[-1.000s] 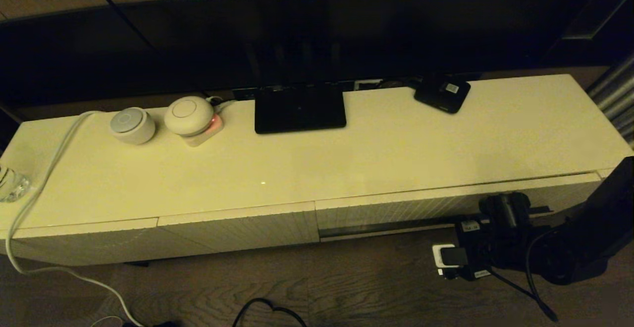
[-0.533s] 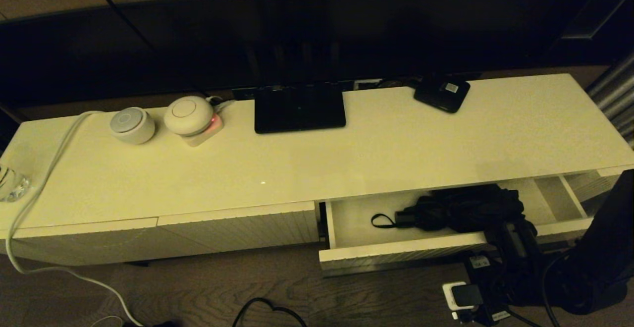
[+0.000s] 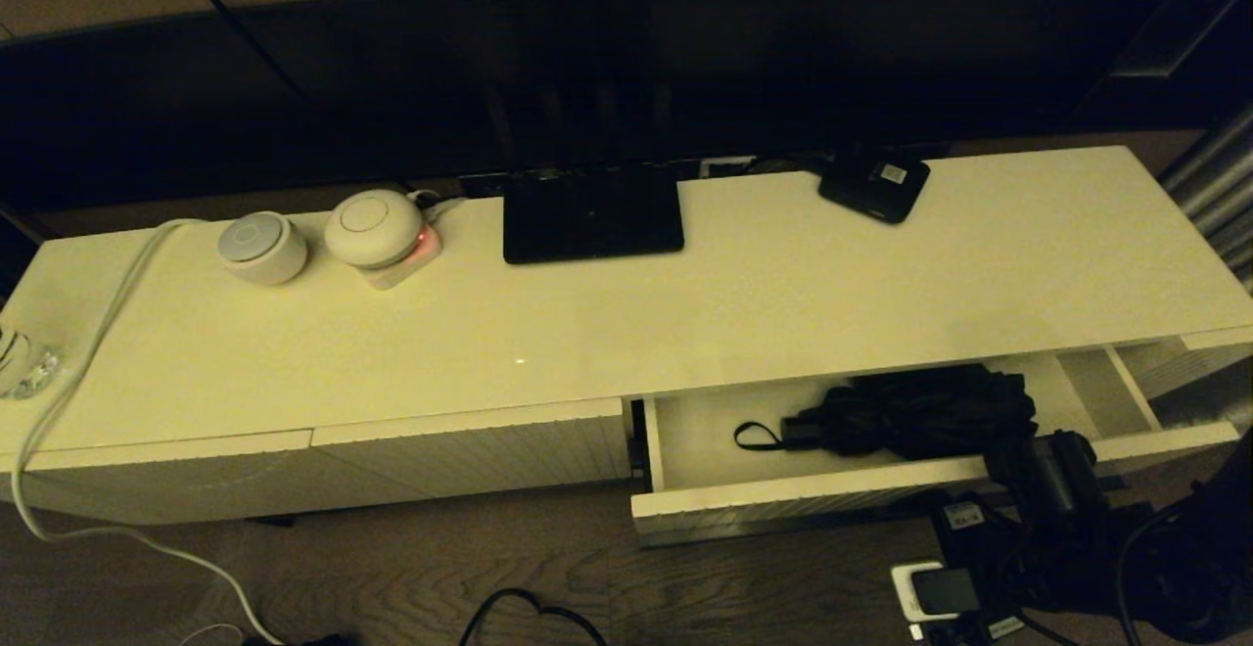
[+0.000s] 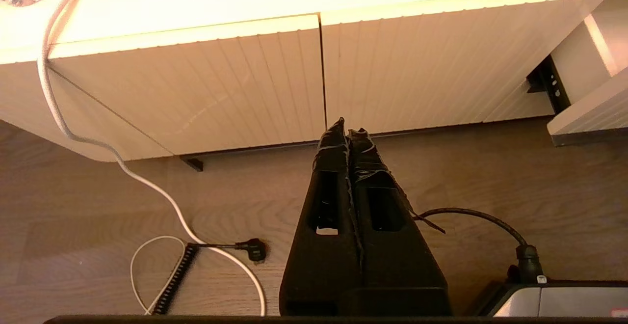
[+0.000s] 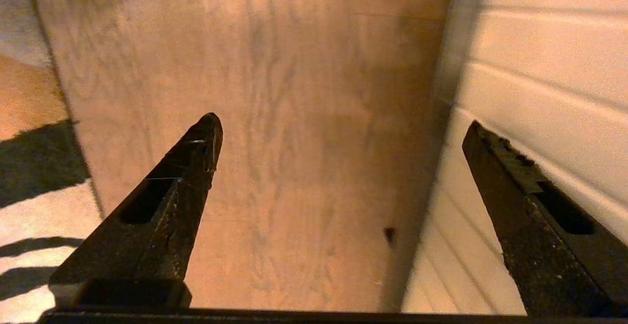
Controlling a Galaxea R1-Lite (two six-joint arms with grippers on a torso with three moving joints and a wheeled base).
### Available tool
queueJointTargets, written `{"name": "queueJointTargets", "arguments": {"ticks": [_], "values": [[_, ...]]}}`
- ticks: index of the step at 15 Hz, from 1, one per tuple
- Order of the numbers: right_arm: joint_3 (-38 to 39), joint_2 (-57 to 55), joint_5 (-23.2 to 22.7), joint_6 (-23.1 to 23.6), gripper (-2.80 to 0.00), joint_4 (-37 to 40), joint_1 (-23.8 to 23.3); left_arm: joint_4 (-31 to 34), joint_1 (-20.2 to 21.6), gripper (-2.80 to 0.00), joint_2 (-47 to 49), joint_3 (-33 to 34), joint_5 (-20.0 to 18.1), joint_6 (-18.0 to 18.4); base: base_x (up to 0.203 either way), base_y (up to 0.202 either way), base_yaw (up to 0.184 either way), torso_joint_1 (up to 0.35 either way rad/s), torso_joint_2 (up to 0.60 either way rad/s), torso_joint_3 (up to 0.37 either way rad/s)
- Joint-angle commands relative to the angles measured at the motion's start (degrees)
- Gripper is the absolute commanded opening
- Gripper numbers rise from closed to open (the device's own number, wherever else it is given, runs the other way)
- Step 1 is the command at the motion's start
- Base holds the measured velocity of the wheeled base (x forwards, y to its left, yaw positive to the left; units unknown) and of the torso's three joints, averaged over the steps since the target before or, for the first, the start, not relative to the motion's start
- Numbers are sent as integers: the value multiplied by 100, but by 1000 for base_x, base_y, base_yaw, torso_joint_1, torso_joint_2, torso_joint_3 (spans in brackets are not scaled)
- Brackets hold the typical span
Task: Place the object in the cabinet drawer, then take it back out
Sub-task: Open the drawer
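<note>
The cabinet drawer [image 3: 783, 501] stands pulled out at the cabinet's right half. In it lies the object [image 3: 920, 416], a black folded umbrella, with handle and wrist loop pointing left. My right gripper [image 5: 342, 123] hangs open and empty just in front of the drawer's ribbed front [image 5: 535, 73], pointing down at the wood floor. Its wrist [image 3: 1052, 470] shows at the drawer's front right, below the umbrella's bunched end. My left gripper [image 4: 346, 126] is shut and empty, parked low over the floor before the closed ribbed fronts [image 4: 245, 83].
On the cabinet top stand a black stand plate [image 3: 592, 215], a small black box [image 3: 874, 184], two round white devices [image 3: 260, 247] and a glass piece [image 3: 20, 362]. A white cable [image 3: 88, 333] runs down to the floor. Black cables [image 3: 529, 612] lie there.
The drawer has gone from shut to pulled out, uncovering the umbrella. My right gripper has drawn back toward me and to the right, away from the drawer front.
</note>
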State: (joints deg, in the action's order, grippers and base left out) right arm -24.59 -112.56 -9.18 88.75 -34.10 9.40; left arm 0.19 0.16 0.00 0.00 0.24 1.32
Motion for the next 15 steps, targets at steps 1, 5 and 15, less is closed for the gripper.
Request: {"name": "queueJointTargets", "arguments": {"ticks": [1,5,15], "values": [[241,684,-4,53,0,14,1,-2,2,-280,0,18,2,0,0,0,0,0,0,0],[917,1595,7,23,-280,199,59,-2,2,-280,0,18,2,0,0,0,0,0,0,0],[356,5320,-108,-2759,-280,3551,139,-2,2,-280,0,18,2,0,0,0,0,0,0,0]]}}
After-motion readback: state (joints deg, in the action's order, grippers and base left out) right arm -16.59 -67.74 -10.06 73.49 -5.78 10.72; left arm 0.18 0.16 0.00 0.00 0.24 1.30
